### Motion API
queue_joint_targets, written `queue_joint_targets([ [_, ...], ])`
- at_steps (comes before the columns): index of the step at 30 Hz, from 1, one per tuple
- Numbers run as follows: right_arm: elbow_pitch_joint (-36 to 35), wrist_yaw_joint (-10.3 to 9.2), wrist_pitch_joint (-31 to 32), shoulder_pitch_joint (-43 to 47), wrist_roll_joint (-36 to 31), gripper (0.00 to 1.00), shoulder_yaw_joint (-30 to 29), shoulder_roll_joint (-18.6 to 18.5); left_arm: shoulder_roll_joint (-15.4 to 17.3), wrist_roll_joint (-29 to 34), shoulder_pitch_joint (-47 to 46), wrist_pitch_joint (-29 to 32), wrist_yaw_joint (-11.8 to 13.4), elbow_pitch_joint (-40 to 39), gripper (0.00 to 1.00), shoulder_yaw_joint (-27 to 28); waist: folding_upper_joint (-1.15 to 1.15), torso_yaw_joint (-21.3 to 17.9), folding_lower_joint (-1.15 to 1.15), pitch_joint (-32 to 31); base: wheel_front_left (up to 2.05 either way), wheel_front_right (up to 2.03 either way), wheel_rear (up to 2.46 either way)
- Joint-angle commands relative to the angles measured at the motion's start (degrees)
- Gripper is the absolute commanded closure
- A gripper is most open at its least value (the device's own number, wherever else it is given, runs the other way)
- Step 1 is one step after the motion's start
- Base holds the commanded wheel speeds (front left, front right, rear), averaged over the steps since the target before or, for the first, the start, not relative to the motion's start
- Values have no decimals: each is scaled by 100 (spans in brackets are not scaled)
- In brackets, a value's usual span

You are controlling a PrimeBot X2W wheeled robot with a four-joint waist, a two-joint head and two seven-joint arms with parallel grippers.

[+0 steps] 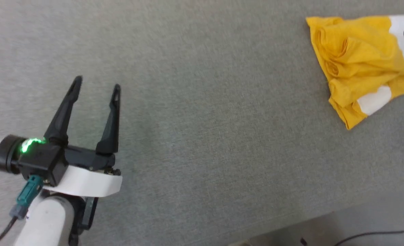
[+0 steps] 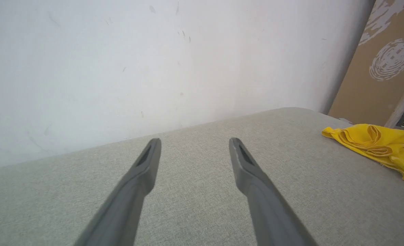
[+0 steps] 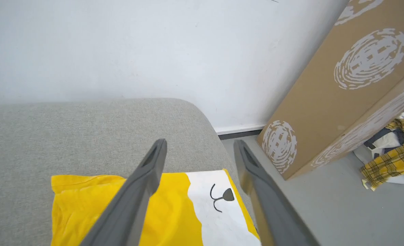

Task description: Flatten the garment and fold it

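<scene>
Both sets of jaws stand apart and hold nothing. The left gripper (image 1: 97, 83) spreads its two long, tapering dark fingers over bare cloth on the left part of the cushion (image 1: 202, 136), well away from the T-shirt (image 1: 359, 65). The right gripper (image 3: 200, 142) hangs with its fingers splayed above the shirt, without touching it.

The cushion is a broad pad covered in coarse grey woven fabric, with a rounded corner. The T-shirt lies at that corner, reaching the cushion's edge. It is thin bright yellow cotton, crumpled into soft rolled folds along one side, with smooth white patches.

The right wrist view shows a small black printed nose and mouth on the white patch. Beyond the cushion's corner it also shows a tall brown cardboard box (image 3: 342, 85) with white oval prints, leaning over a grey floor (image 3: 325, 205), and a yellow plaid cloth (image 3: 393, 160) heaped past it. The left wrist view shows the shirt (image 2: 379, 143) edge-on, a low rumpled ridge, with a scuffed white wall (image 2: 154, 68) behind the cushion. The head view adds a green light (image 1: 31, 143) on the left wrist and a dark cable (image 1: 376, 235) on the floor beside the cushion.
</scene>
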Motion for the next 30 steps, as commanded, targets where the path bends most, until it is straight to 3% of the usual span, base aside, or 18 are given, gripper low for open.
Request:
queue_joint_targets([
  [1, -185, -11, -38, 180, 60, 0, 0, 83, -62, -52, 94, -76, 78, 62, 0, 43, 0, 339, 1, -505, 0, 0, 0],
  [10, -1584, -11, -65, 1444, 352, 0, 74, 708, -347, -174, 437, -369, 327, 288, 0, 88, 0, 806, 1, -1163, 0, 0, 0],
  [18, -2590, -11, -350, 2629, 59, 0, 25, 1290, -578, -210, 698, -549, 473, 511, 0, 75, 0, 1117, 1, -1535, 0, 0, 0],
  [25, -3117, -11, -700, 3746, -267, 0, 140, 1528, -717, -58, 988, -653, 570, 799, 0, 62, 0, 1324, 1, -1823, 0, 0, 0],
  [30, -3089, -11, -1111, 4364, -120, 0, 177, 1540, -854, 66, 1216, -673, 616, 802, 0, 138, 0, 1443, 1, -2025, 0, 0, 0],
])
